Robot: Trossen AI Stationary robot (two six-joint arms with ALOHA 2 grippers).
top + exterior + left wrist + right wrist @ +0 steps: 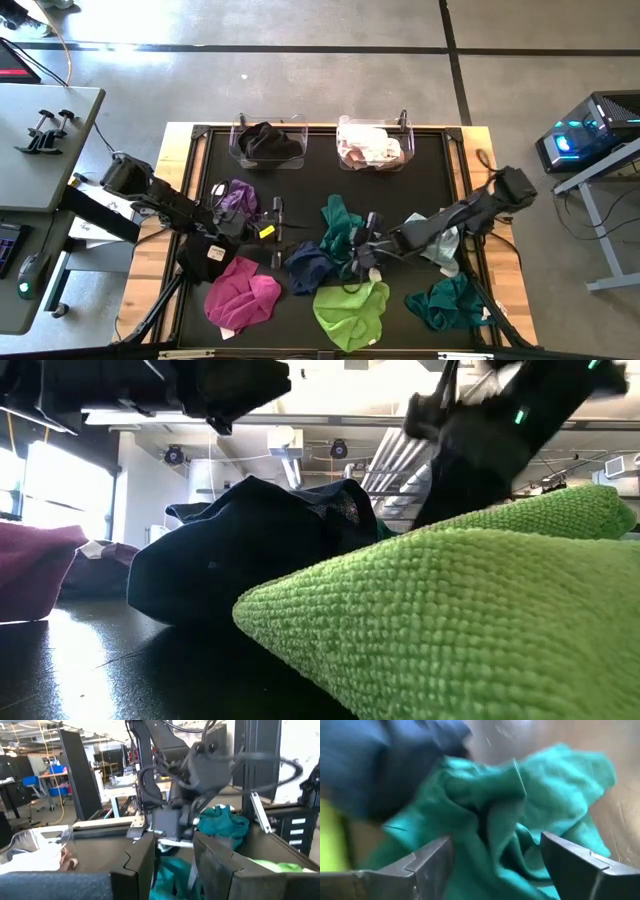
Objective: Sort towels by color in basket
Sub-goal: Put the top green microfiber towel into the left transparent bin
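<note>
You are reaching your open right gripper [495,865] over the soft, floppy teal towel [340,225] mid-frame, so pinch its bunched-up fold.

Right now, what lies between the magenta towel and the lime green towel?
In the high view, the navy towel lies between the magenta towel and the lime green towel, set slightly farther back; bare black mat shows beside it.

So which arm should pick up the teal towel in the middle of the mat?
Right. Its gripper hangs open straight over that teal towel, fingers either side. The left gripper sits open farther off, nearer the purple towel.
</note>
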